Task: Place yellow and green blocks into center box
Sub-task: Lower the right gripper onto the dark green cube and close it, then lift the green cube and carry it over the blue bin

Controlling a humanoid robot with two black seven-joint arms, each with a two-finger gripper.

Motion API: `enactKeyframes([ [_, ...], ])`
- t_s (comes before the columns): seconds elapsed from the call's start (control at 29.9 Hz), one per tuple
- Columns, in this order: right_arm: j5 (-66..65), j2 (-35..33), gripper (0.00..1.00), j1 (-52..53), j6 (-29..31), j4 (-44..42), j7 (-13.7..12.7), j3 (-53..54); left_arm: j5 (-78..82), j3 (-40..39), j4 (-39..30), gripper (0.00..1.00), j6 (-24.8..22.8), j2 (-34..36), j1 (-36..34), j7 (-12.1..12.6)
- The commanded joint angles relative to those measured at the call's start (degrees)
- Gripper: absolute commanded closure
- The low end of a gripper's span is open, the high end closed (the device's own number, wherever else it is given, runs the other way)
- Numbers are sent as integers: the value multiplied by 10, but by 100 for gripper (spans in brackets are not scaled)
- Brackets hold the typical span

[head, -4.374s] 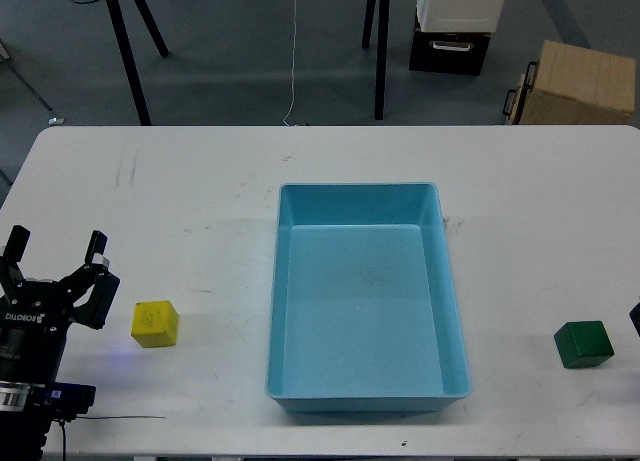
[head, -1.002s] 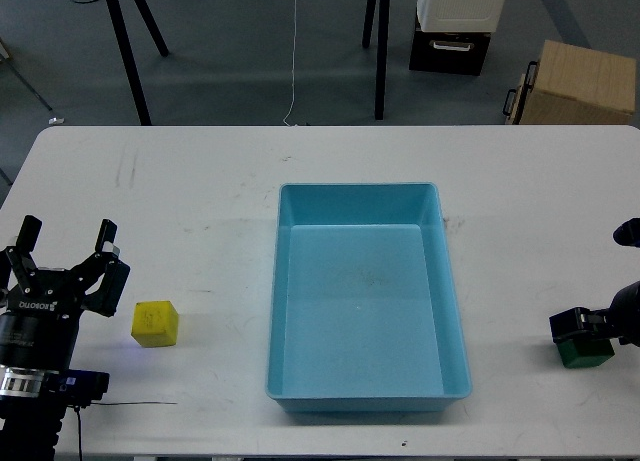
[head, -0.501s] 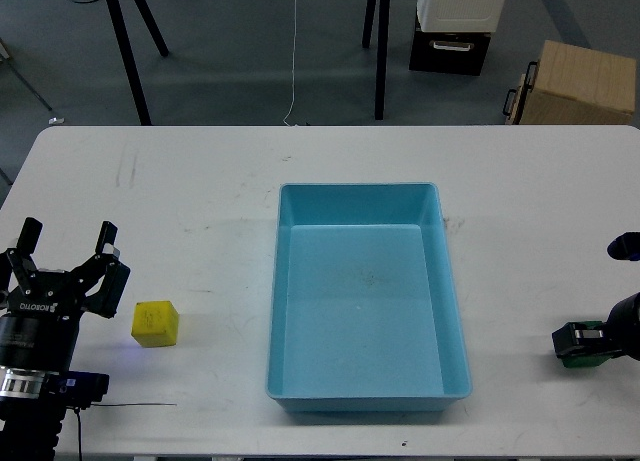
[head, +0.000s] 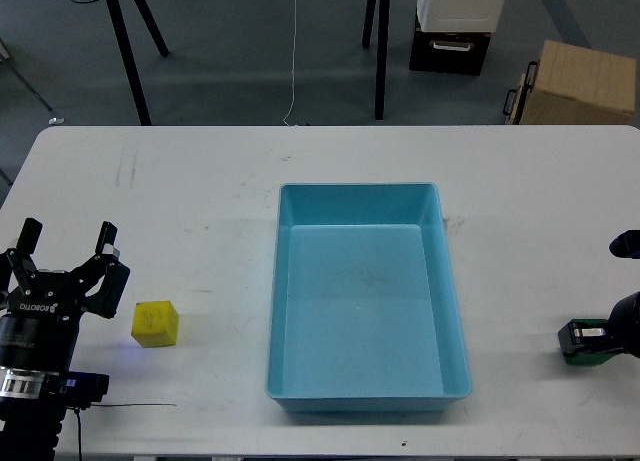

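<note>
The yellow block (head: 155, 323) lies on the white table, left of the light blue box (head: 284, 281) in the middle. My left gripper (head: 66, 243) is open and empty, just left of the yellow block and apart from it. My right gripper (head: 586, 340) comes in at the right edge and sits low over the green block (head: 571, 358). Only a thin green sliver shows under it. Its fingers are dark and cannot be told apart. The box is empty.
The table (head: 200, 181) reaches across the whole view. Behind its far edge stand black stand legs (head: 125, 51), a white and black case (head: 455, 21) and a wooden cabinet (head: 578, 81) on the floor.
</note>
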Motion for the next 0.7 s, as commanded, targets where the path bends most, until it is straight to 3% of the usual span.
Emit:
enactKeyframes([
  [0.0, 5, -29, 99, 37, 0, 3, 0, 45, 0, 0, 1, 0, 0, 0, 0, 0],
  [0.2, 60, -14, 99, 157, 0, 2, 0, 45, 0, 1, 4, 0, 0, -1, 0, 0],
  [0.43, 84, 141, 99, 276, 0, -41, 0, -33, 0, 1, 7, 0, 0, 0, 0, 0],
  [0.67, 98, 297, 99, 291, 0, -78, 0, -66, 1, 0, 15, 0, 0, 0, 0, 0],
])
